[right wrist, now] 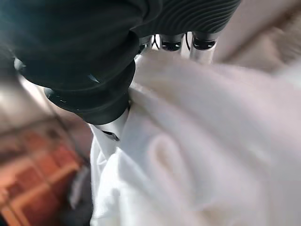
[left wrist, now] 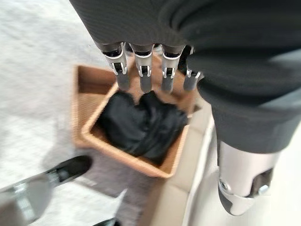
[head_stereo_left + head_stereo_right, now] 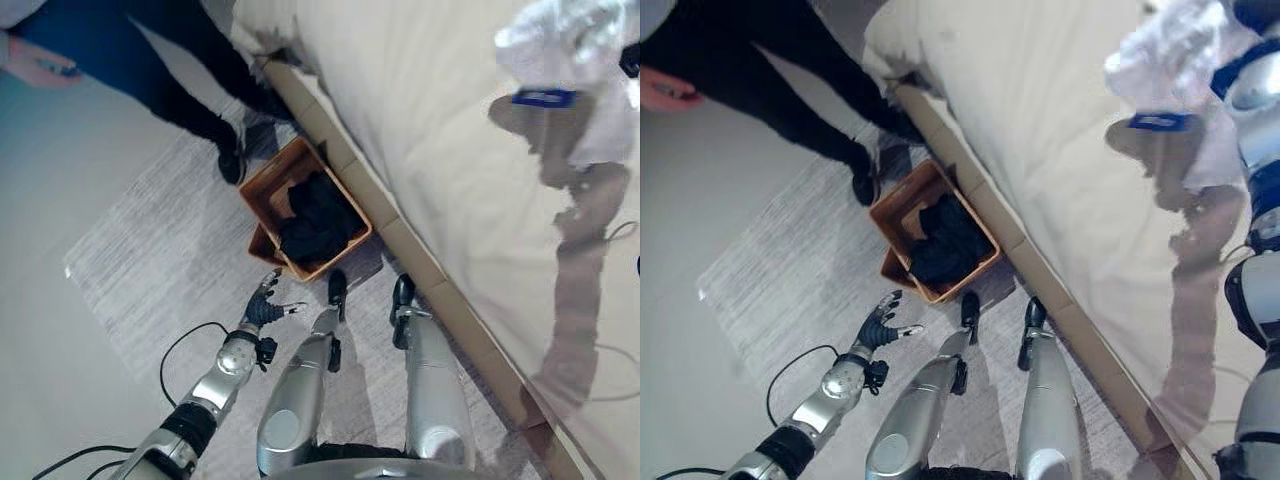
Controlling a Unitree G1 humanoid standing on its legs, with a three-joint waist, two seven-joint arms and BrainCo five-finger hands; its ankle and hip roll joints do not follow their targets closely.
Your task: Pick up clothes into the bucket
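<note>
Already black garment (image 3: 318,218) in wicker bucket (image 3: 262,180) on floor by bed edge. Right hand (image 1: 117,127) clutches white garment (image 1: 211,150) above bed (image 3: 420,130), not yet dropped. Left hand (image 3: 266,308) spread, empty.

Black clothes (image 3: 318,222) fill the tilted wicker bucket (image 3: 262,180).

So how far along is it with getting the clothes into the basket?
Partly done. A black garment already lies in the brown wicker basket on the floor beside the bed. The right hand is closed on a white garment held up above the bed, which must go into the basket next. The left hand hovers open near the basket, holding nothing.
</note>
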